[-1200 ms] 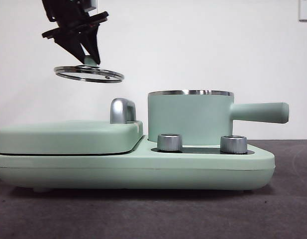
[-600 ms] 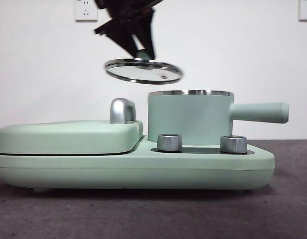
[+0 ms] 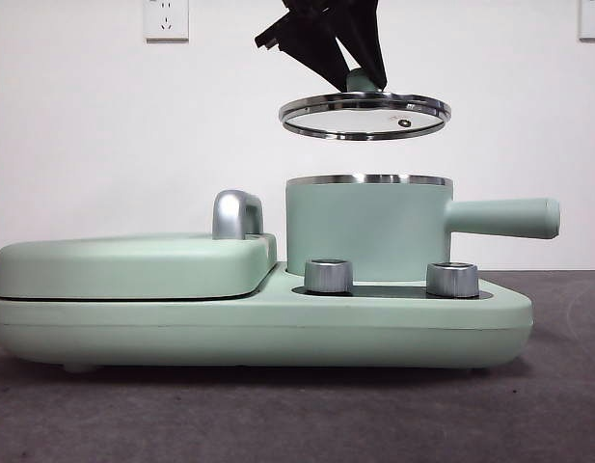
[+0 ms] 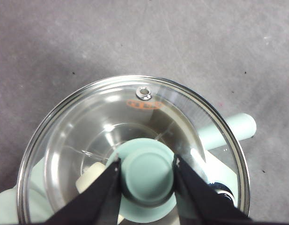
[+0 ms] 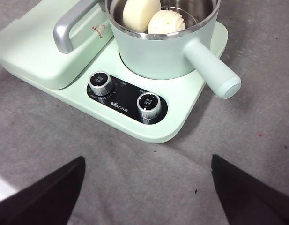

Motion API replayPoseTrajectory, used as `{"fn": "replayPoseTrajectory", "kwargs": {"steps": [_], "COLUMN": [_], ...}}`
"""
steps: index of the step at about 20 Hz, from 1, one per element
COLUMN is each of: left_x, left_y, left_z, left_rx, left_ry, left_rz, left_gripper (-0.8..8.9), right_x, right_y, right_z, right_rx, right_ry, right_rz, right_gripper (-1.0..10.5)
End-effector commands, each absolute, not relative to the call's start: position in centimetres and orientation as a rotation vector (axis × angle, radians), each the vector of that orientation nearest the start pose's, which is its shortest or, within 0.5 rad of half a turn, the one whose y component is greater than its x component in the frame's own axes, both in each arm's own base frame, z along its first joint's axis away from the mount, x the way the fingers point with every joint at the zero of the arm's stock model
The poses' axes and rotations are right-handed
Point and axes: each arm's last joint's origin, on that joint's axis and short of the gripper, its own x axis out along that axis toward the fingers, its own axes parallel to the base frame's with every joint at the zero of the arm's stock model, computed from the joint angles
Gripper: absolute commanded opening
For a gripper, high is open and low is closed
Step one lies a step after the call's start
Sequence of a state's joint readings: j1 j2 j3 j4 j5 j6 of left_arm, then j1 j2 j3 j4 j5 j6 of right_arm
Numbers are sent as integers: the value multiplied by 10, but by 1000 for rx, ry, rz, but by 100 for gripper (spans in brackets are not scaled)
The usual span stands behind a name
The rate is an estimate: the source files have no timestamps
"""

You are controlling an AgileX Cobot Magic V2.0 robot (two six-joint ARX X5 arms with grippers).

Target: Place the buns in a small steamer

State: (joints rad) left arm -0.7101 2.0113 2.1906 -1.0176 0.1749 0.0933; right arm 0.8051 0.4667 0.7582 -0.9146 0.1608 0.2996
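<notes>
The small steamer [image 3: 369, 227] is a mint-green pot with a chrome rim and a straight side handle, standing on the right of the cooker base. In the right wrist view both buns lie inside the steamer [image 5: 167, 49]: the smooth cream bun [image 5: 139, 13] beside the ridged bun with green dots [image 5: 166, 21]. My left gripper [image 4: 146, 176] is shut on the green knob of the glass lid [image 4: 135, 140]. In the front view this gripper [image 3: 360, 82] holds the lid [image 3: 365, 115] level, a little above the pot's rim. My right gripper [image 5: 146, 192] is open and empty, held back over the table.
A flat mint-green griddle [image 3: 133, 262] with a chrome handle [image 3: 236, 214] takes up the left of the base [image 3: 258, 333]. Two chrome dials [image 3: 329, 275] sit on the front panel. The pot's handle [image 3: 504, 218] sticks out to the right.
My left gripper has carried the lid to the right, from above the griddle to above the steamer, and the lid has levelled out. The pot has not moved.
</notes>
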Motion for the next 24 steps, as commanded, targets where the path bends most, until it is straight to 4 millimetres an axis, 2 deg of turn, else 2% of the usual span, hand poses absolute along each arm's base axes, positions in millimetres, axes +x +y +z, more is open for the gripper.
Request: {"fn": "replayPoseTrajectory", "kwargs": {"steps": [1, 8, 22, 24], "left_x": [326, 337, 349, 349], "left_y": [-289, -300, -311, -311], "left_z": [370, 348, 311, 310], "left_rx": [317, 313, 321, 315], "left_ry": [775, 818, 932, 939], "left_rz": [-883, -874, -854, -849], "left_gripper": [10, 10, 10, 60], "right_x": [59, 61, 61, 61], "right_y": [55, 58, 58, 58], "right_z": [296, 301, 301, 301], "right_rx": [-4, 20, 21, 21], "right_ry": [635, 576, 573, 573], "right_rz": [536, 561, 561, 561], "right_gripper": [430, 430, 429, 429]}}
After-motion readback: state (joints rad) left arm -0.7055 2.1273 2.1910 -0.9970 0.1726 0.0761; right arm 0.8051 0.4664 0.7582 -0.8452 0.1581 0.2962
